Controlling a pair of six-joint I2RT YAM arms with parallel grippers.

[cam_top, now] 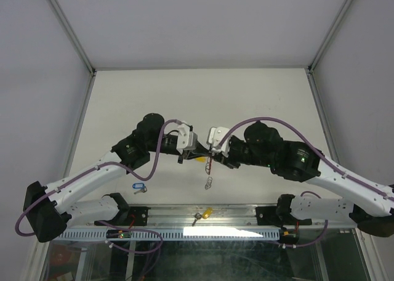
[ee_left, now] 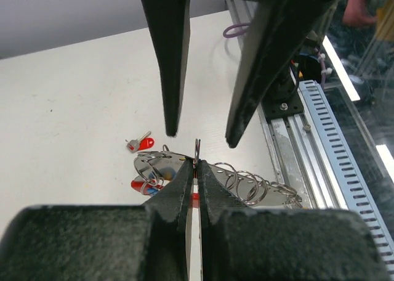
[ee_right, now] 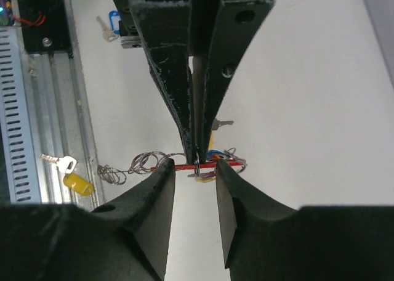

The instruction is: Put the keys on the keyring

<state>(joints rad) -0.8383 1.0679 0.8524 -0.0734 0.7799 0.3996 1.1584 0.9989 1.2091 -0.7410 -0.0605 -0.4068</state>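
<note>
White table point(cam_top: 258, 96) fills centre. Grey walls point(cam_top: 197, 22) behind and beside table. Aluminium posts point(cam_top: 68, 27) at table's far corners. Bright light glare point(cam_top: 218, 233) along table's near edge.

We list: right gripper point(ee_right: 194, 191), fingers apart, red keyring point(ee_right: 182, 167) showing between them; left gripper point(ee_right: 197, 156), fingers pressed together on one silver ring; yellow-tagged key point(ee_right: 76, 182) on the metal rail point(ee_right: 61, 108); blue-tagged key point(ee_right: 111, 21) on the table point(ee_right: 308, 108).
</note>
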